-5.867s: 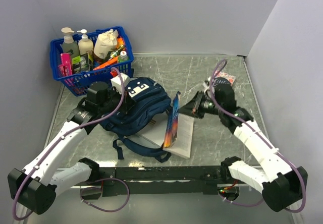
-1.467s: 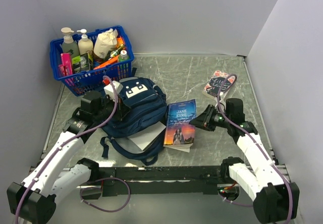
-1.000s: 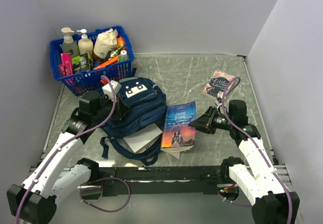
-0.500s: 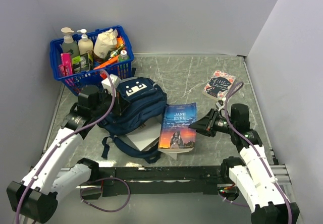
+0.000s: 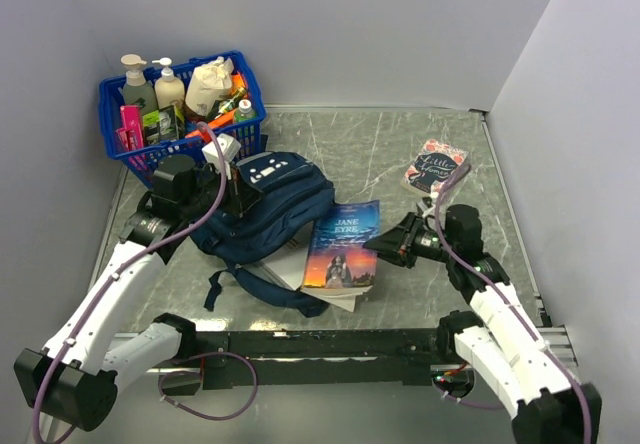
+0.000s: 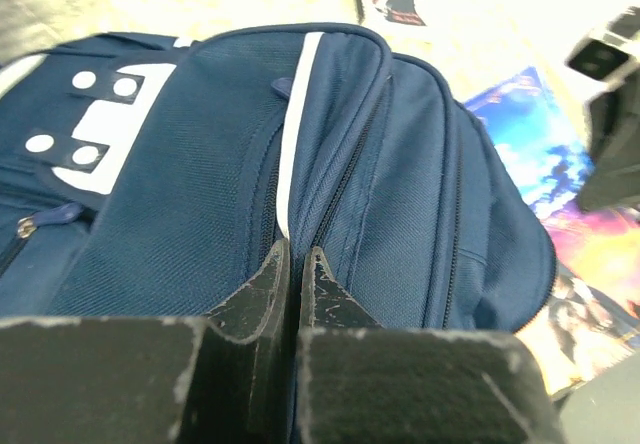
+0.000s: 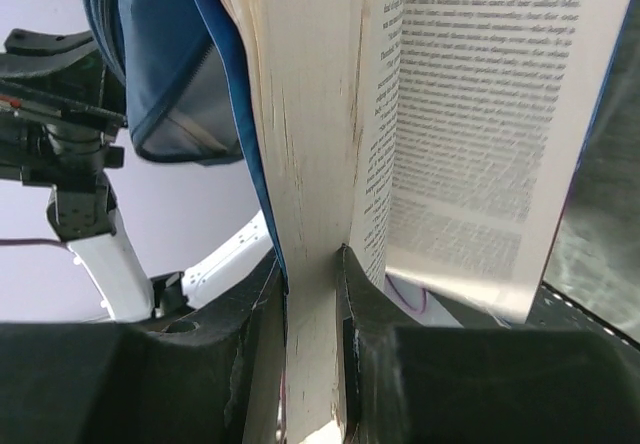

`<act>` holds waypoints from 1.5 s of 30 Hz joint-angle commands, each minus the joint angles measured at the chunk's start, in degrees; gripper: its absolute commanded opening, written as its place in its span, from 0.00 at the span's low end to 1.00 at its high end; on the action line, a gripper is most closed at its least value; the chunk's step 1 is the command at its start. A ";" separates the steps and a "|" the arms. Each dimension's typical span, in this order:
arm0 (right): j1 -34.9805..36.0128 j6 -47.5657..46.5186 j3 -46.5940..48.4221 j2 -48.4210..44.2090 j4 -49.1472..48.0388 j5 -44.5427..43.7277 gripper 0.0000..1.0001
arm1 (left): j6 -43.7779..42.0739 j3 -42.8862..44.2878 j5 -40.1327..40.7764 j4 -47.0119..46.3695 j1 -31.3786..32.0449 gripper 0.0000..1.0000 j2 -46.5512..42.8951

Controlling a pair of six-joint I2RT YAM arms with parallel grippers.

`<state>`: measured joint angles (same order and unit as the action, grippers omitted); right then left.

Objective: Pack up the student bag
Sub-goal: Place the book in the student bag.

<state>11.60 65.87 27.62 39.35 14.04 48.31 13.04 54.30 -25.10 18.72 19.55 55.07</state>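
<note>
Left gripper (image 6: 295,256) pressed together on a fold of the student bag (image 5: 275,214), slumped directly beneath and ahead of its fingertips; right gripper (image 7: 312,264) clamped on the page block of a paperback (image 5: 342,249), cover flopping open, blue bag fabric draped at the book's far end. Probably soft, light and shapeless, sagging wherever unsupported; best taken at the stiffer zip seam rather than loose cloth; liable to slide on the smooth table (image 5: 400,154).
</note>
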 commanded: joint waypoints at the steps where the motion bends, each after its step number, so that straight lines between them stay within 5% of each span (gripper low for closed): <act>1: 6.94 8.83 0.95 4.32 -16.21 -3.82 0.00 | 3.13 1.51 -8.63 -9.84 0.49 0.01 -1.81; 10: 14.86 11.74 2.70 19.09 -25.64 -14.29 0.00 | 4.45 0.80 -16.46 -12.48 1.19 0.01 -1.28; 15: 18.28 7.61 5.60 20.32 -21.51 -33.24 0.00 | 5.59 0.36 -18.40 -11.95 1.45 0.01 -1.98; 23: 26.19 10.42 15.27 36.82 -30.47 -34.25 0.00 | 6.74 0.37 -17.79 -13.18 1.37 0.01 -2.07; 30: 29.54 12.36 18.70 43.26 -33.91 -26.79 0.01 | 6.74 -0.78 -17.70 -14.33 1.37 0.01 -1.89; 31: 29.54 12.10 18.35 43.00 -33.73 -26.61 0.05 | 6.56 -0.87 -17.53 -14.24 1.45 0.01 -1.89; 35: 28.49 8.85 17.91 39.50 -28.66 -25.55 0.48 | 5.86 -0.95 -17.00 -13.80 1.37 0.01 -2.25; 45: 19.81 -4.67 13.43 25.17 -12.30 -26.69 0.85 | 3.58 -2.18 -15.59 -11.69 1.28 0.01 -3.56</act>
<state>35.70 68.62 41.34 70.04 -2.33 22.06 17.10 51.07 -37.10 15.70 20.34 54.57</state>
